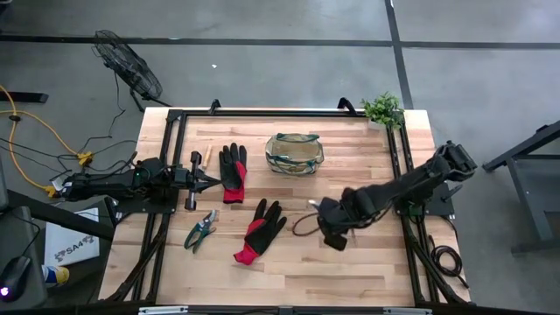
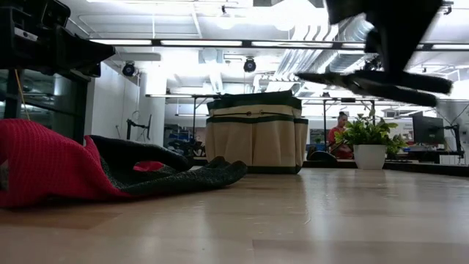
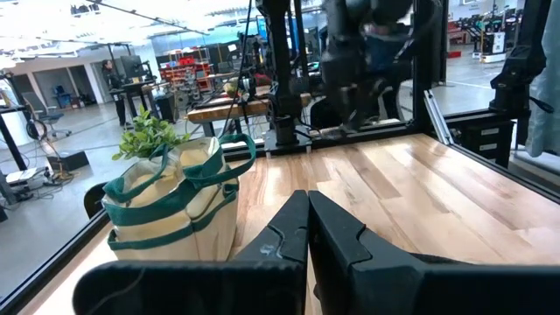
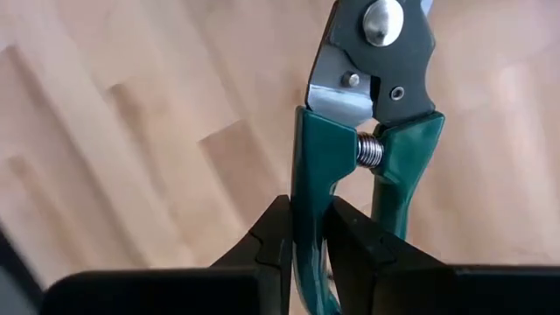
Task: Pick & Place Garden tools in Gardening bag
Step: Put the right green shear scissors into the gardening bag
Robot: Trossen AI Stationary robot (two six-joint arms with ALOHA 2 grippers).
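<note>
Right end effector (image 4: 306, 229) gripping pruner (image 4: 372, 96)

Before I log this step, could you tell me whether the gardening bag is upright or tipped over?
Upright: the gardening bag stands on its flat base, mouth open upward.

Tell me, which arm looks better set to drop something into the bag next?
Probably the right: its gripper is already shut on a green-handled pruner, not far from the gardening bag. The left gripper is shut and empty.
</note>
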